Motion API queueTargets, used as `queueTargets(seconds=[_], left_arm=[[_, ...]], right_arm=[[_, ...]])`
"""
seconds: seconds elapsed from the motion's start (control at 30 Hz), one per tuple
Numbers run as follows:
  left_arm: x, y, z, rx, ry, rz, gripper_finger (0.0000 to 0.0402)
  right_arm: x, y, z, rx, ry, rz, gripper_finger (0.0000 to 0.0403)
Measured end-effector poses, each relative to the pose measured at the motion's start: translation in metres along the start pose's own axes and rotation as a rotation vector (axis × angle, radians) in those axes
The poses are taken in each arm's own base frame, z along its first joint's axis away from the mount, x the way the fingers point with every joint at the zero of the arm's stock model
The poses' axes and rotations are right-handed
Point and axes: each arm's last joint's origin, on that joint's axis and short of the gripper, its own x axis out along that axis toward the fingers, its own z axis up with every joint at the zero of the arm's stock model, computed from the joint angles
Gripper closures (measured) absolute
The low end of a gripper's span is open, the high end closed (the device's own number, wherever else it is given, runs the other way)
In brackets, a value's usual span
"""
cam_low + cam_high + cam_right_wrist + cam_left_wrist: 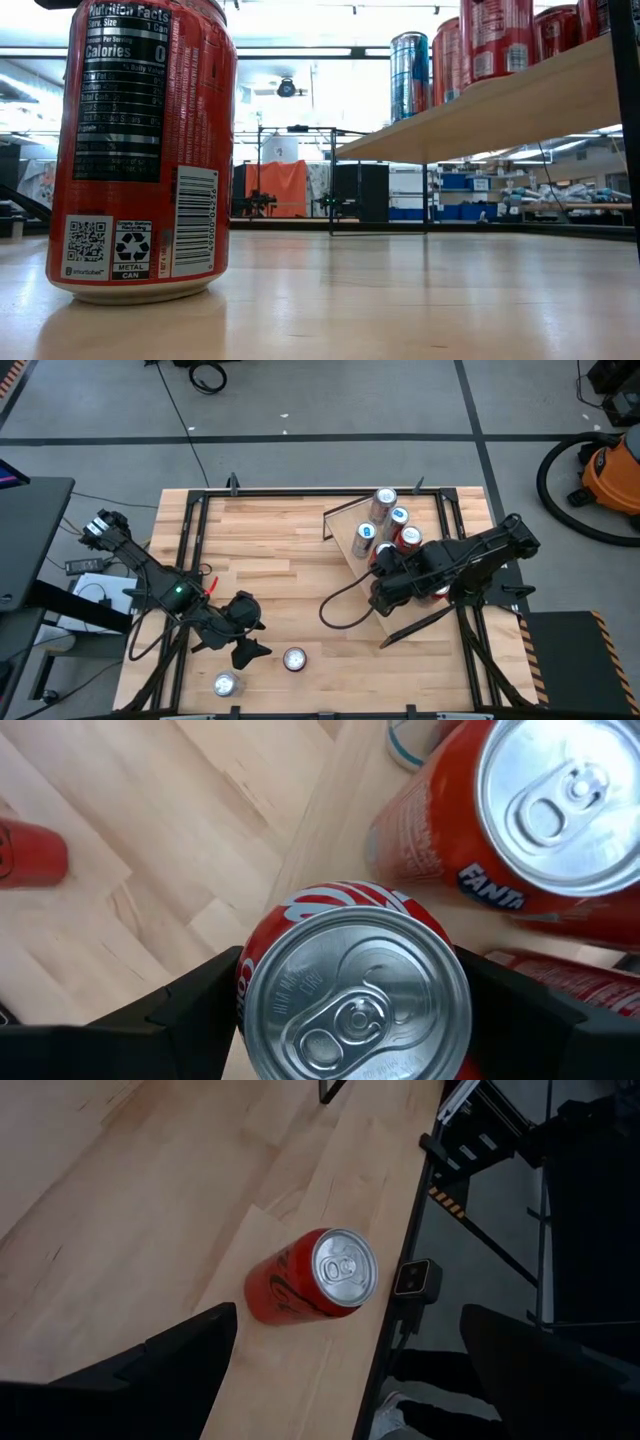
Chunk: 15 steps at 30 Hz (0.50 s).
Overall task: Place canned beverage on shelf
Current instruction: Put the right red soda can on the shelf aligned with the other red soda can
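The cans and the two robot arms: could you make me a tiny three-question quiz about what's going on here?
1. True or false: the right gripper has its fingers around a red can at the shelf.
2. What stands on the table just ahead of the left gripper?
A. a red can
B. a blue can
C. a bottle
3. Fill in: the left gripper's fingers are ____.

Key
1. True. The can sits between the two fingers, beside an orange Fanta can.
2. A. A red can stands near the table edge.
3. Open, with nothing between them.
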Motion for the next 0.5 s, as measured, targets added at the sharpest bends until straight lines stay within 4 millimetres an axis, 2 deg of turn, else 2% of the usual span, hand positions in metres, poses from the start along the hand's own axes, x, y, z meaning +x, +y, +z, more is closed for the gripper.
queueTargets(seconds=[0.5], left_arm=[[-0.0001,-0.0001,-0.0002,0.001,0.001,-0.001,0.0006]], right_arm=[[0.0,-0.0001,0.0002,-0.09,-0.003,-0.002,0.0077]])
